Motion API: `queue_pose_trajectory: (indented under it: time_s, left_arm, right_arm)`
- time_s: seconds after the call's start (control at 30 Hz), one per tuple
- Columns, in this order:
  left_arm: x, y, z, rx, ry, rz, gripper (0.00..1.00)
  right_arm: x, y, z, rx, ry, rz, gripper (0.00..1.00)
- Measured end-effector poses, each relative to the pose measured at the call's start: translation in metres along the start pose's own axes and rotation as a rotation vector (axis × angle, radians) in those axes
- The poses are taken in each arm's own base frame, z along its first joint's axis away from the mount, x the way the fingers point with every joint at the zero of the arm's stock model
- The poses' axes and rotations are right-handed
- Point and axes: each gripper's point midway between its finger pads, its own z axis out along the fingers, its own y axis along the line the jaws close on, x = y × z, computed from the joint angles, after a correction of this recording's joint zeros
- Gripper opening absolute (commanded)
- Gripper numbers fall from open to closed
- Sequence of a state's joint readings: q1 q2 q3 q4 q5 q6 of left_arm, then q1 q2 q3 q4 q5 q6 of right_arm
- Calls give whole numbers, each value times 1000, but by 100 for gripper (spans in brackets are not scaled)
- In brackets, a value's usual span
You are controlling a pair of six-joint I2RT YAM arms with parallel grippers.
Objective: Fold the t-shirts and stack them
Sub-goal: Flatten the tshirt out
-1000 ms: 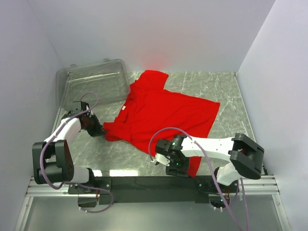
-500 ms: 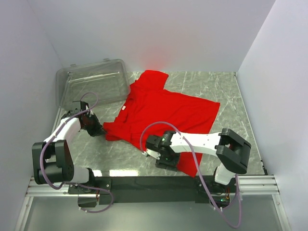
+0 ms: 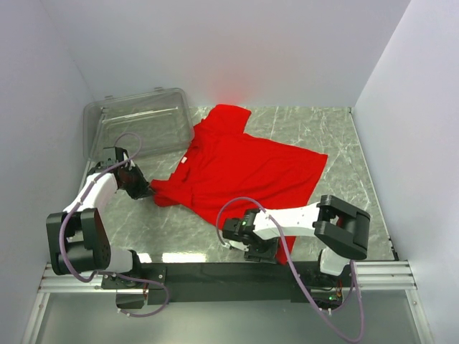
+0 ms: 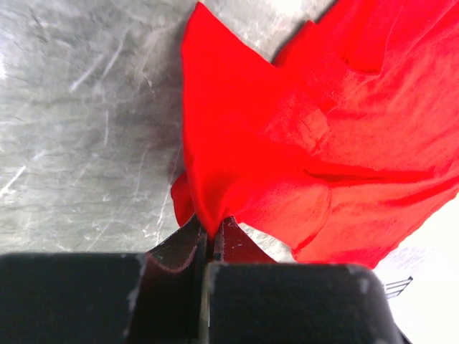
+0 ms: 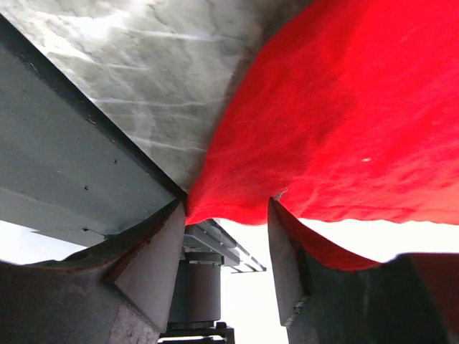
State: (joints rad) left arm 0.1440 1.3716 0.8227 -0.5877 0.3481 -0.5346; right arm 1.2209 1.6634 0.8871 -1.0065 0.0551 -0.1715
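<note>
Your shirt lies spread on the table, mostly flat, running from the far middle down toward the near right. One sleeve points at the far wall, just beside the bin that sits in the far left corner.

Your left gripper is at the shirt's left edge, low over the table. In the left wrist view its fingers are pressed together with a pinch of red cloth caught between them. The cloth fans out from that pinch in soft folds and drapes back onto the marble.

Your right gripper is at the shirt's near hem, close to the table's front edge and the black rail. The arm reaches in from the right and lies low across the near corner of the cloth. In the right wrist view its fingers stand well apart, but they are closing. The hem's edge hangs across the gap at the tips, and the cloth spreads away beyond them. You cannot tell from these views whether either pad of the right gripper touches the cloth.
</note>
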Motion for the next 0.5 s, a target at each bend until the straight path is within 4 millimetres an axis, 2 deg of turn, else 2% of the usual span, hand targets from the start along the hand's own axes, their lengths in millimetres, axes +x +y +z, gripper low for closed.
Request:
queue_pose_trajectory:
  time_s: [0.17,0.27,0.37,0.4,0.5]
  left_arm:
    - [-6,2,-2,-5,-17,-10,1]
    - [-7,3,-2,-5,-20,-15,1]
    - [-7,3,-2,-6,-20,-16,1]
    - [-7,3,-2,-5,-20,-16,1]
    - [-7,3,-2,-5,-20,-17,1]
  right_arm:
    - [1,4,3,-20,17,-10,51]
    - [0,6,5,-27,27,-19,43]
    - [2,8,7,-34,56,-27,36]
    - [2,8,7,-38,64,-27,28]
    - [4,8,7,-39,72,-30,16]
